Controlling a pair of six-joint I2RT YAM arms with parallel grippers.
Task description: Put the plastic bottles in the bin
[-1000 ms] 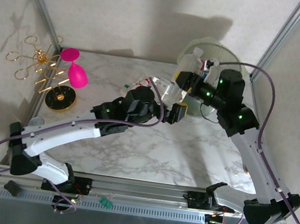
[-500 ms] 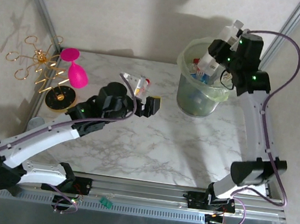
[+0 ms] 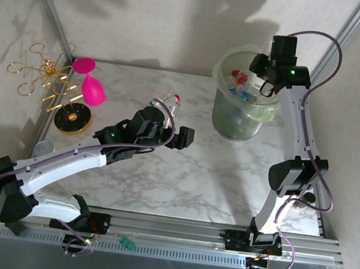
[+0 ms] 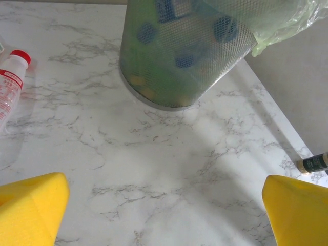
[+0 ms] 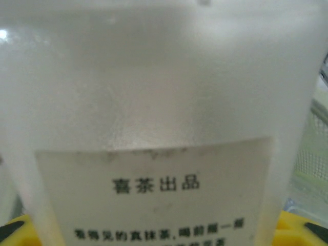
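Now a frosted bottle with a printed white label is held between the yellow pads of the right gripper. Its jaws are closed part-way on the bottle's body, and it is poised over the mouth of the bin. The release is judged best made over the middle of the opening, with the bottle kept clear of the liner at the rim. The jaws should be opened fully before the arm is raised straight up, so that none of the bottles already inside are dragged out. The left gripper is spread wide with nothing between its pads, well above the marble table. A red-capped bottle is seen resting just to its left, well apart from the bin, and is likely to be taken next. A second ago both grippers were met over the table in front of the bin; since then the right arm has been swung up over the bin, and the left arm has been drawn back toward its own side
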